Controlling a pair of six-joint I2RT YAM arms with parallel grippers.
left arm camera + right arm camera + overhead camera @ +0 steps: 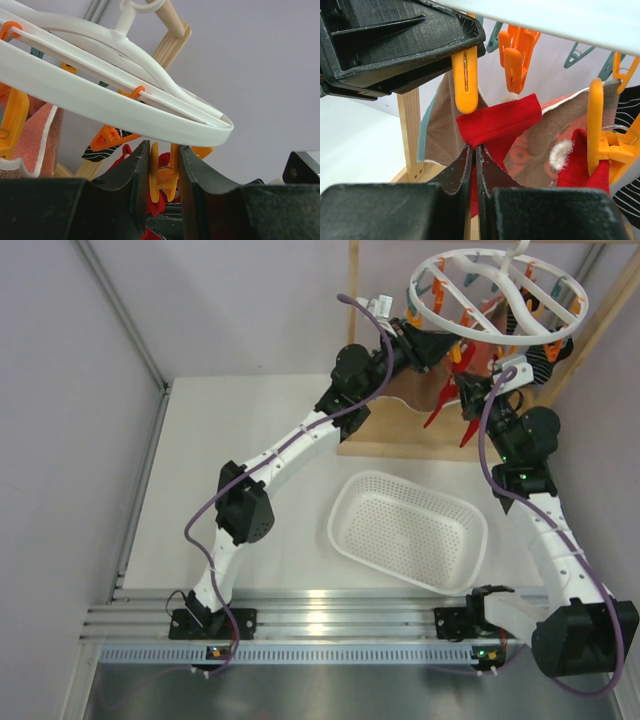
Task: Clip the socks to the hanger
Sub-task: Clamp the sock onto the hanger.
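A: How did the hanger [125, 112] look?

B: It was a wide white plastic ring with wavy bars across the inside, and orange and teal clips dangled under its rim. It hung at the far right of the table [250, 430], above the base of the wooden frame [400, 447].

A: And the socks?

B: One red sock [500, 122] sat just under the ring, its folded edge pinched flat between the closed fingers of the right hand [474, 155]. A second red sock [580, 165] hung to the right of it, touching a neighbouring clip [596, 125] — whether that clip actually bit the fabric I could not tell. A black sock [629, 102] with thin white stripes showed at the far right edge of the same view.

A: What about the left hand?

B: The left hand [162, 150] was narrowed around an orange clip [161, 177], one finger on each side, right under the rim. From the right wrist camera, that clip hung just above the top edge of the held red sock.

A: Any other cloth up there?

B: A larger greyish-brown sock [437, 130] with a teal edge hung behind the red one.

A: Containers?

B: One white perforated basket [337, 523] lay on the table between the two arms, nearer than the frame — its holed floor showed all the way across.
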